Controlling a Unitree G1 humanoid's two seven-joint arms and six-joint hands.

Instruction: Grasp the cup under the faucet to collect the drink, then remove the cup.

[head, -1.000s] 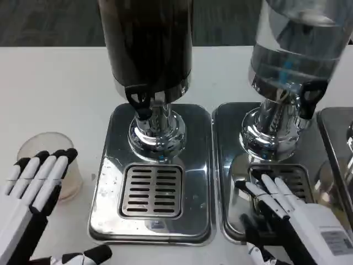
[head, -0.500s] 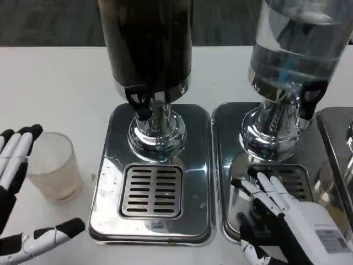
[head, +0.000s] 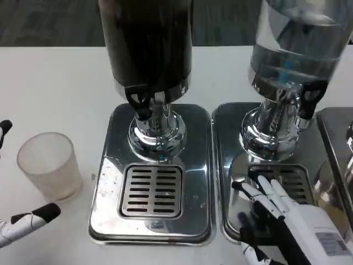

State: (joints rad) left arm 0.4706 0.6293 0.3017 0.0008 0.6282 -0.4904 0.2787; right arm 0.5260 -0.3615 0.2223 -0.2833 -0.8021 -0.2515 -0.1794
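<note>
**Frosted cup off the tray, no grasp**

Frosted plastic cup stood upright on the white table, just left of the dark dispenser's drip tray. Not under the faucet. It looked empty, though I couldn't be sure.

Left hand was mostly cut off by the frame edge. One fingertip sat near the cup's base, another at the far left edge; fingers spread to the left and front-left of the cup, nothing gripped, no contact visible. Right hand lay with fingers extended over the grate of the clear dispenser's tray, holding nothing.

Risks as I judged them:
- Cup is light and tapered. A one-sided finger contact on closing would tip it or skid it across the table.
- Tray rim is raised. Sliding the cup in rather than lifting would catch the base and topple it.
- Tap clearance looked tight; too high a carry would knock the spout.
- Off-centre placement on the grate means spill.
</note>
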